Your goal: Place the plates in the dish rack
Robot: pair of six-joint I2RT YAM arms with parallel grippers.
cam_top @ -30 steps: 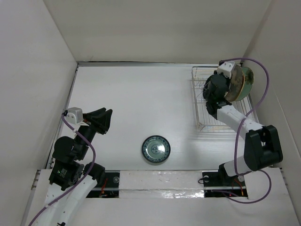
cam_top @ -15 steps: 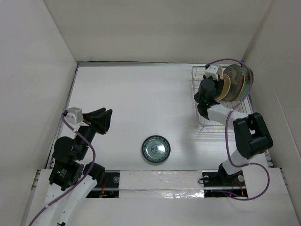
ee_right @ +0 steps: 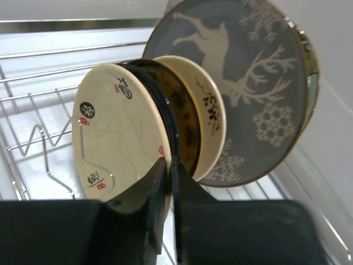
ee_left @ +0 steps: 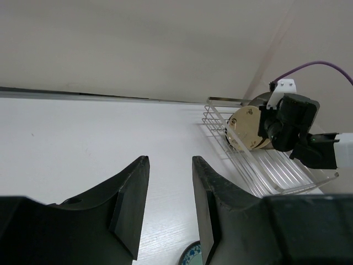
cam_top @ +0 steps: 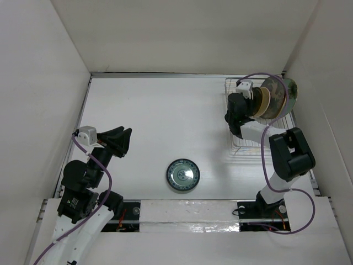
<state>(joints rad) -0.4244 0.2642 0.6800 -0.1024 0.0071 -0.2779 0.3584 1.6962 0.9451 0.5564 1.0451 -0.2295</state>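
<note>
- The right gripper point(ee_right: 167, 165) is pinched narrow on the rim of the cream plate point(ee_right: 118, 132), which stands upright in the dish rack point(cam_top: 238, 142). Let go only once it sits steady.
- The left gripper point(ee_left: 170, 163) is half-wide and empty. The patterned plate point(cam_top: 182, 175) lies well left of the rack, nearer the arms.

The white table point(cam_top: 154, 121) carries two things directly. A silver wire dish rack point(cam_top: 238, 144) stands at about 2 o'clock, against the right-hand edge toward the far corner. A blue-green patterned plate point(cam_top: 183, 175) lies flat at about 6 o'clock, near the near edge, well apart from the rack.
</note>
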